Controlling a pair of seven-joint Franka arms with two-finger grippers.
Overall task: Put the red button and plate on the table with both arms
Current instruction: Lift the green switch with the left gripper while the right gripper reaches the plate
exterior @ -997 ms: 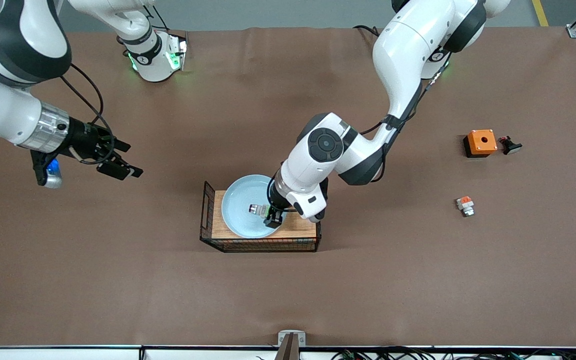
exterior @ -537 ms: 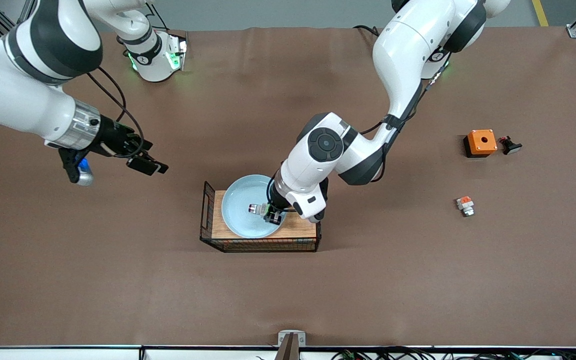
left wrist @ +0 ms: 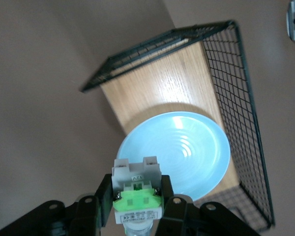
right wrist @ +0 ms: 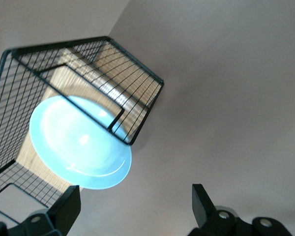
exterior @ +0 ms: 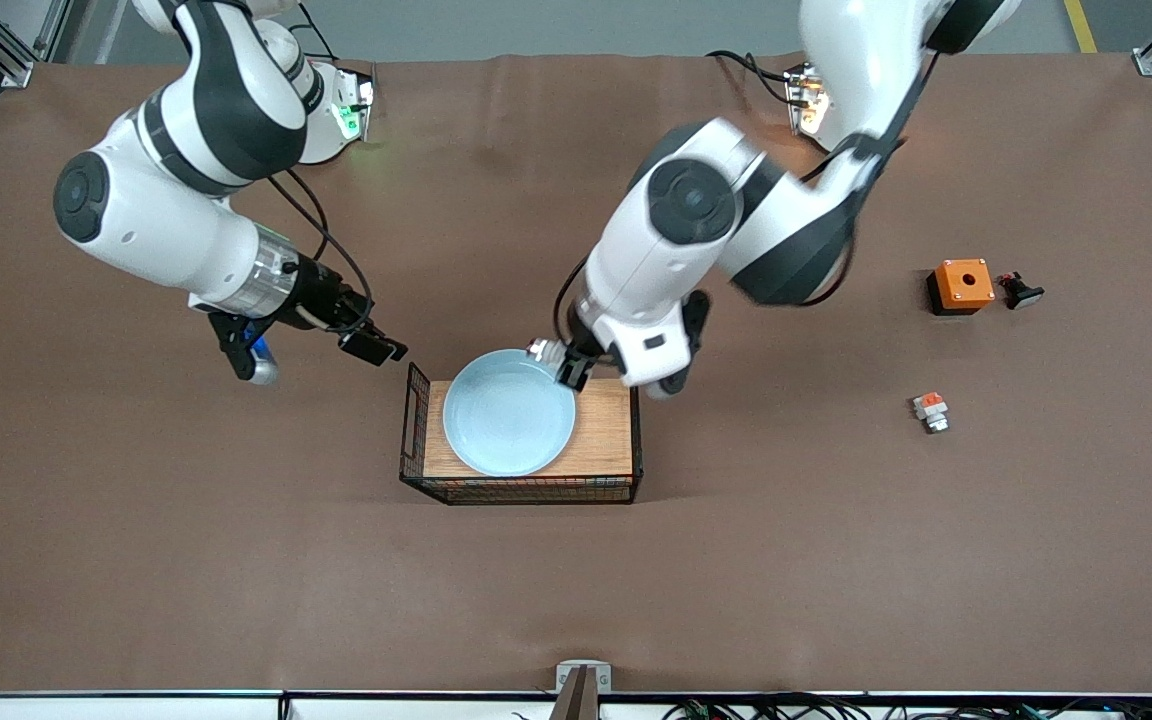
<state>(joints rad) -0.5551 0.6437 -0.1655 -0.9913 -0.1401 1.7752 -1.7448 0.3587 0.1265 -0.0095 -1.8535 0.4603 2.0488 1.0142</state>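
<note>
we note the left gripper (exterior: 558, 362) clamped on the red button (left wrist: 136, 192), above the plate (exterior: 508, 412). right gripper (exterior: 373, 345) spread wide, holding nothing, over the table (exterior: 236, 560) near the wire tray (exterior: 417, 430).

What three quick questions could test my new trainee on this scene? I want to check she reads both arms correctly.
1. True or false: the left tool is shut on the red button.
2. The plate lies on: A) the table; B) the wire tray; C) the orange box.
3. Fill in: the right tool, above the table beside the tray, is ____.

Key: 1 true; 2 B; 3 open.
</note>
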